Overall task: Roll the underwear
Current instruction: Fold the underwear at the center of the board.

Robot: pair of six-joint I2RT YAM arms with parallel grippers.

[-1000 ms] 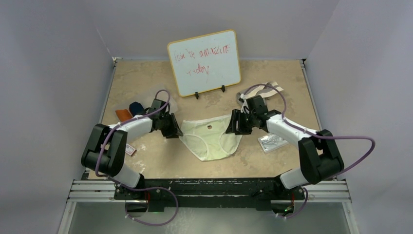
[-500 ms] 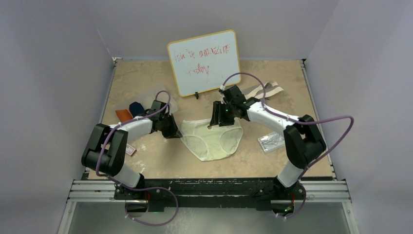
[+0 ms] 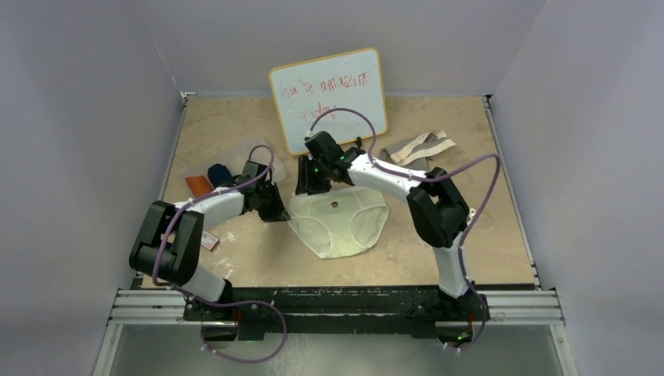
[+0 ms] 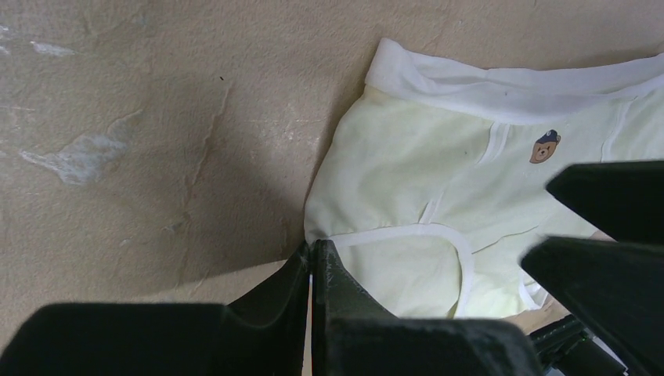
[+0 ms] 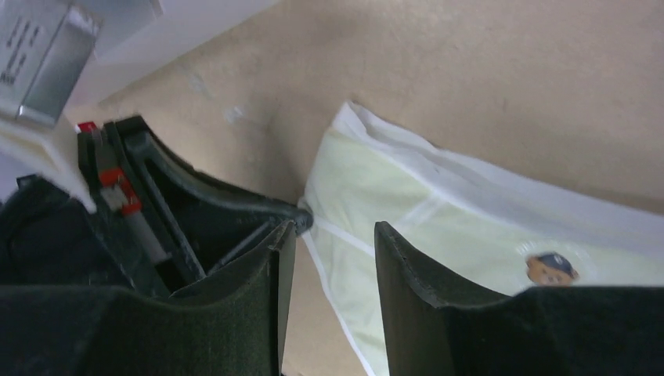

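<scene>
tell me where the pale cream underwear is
In the top view the pale cream underwear lies flat at the centre of the table, in front of the whiteboard, with the left hand at its left edge and the right hand over its far left corner.

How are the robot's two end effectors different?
The left end effector is shut, pinching the edge of the pale underwear; the right end effector is open, gripping nothing. The left one is on its own side; the right one stretches across to it. Both are black.

Four underwear are visible: cream pair (image 3: 341, 223), orange pair (image 3: 199, 184), navy pair (image 3: 219, 173), grey pair (image 3: 415, 147), plus one whiteboard (image 3: 329, 100).
</scene>
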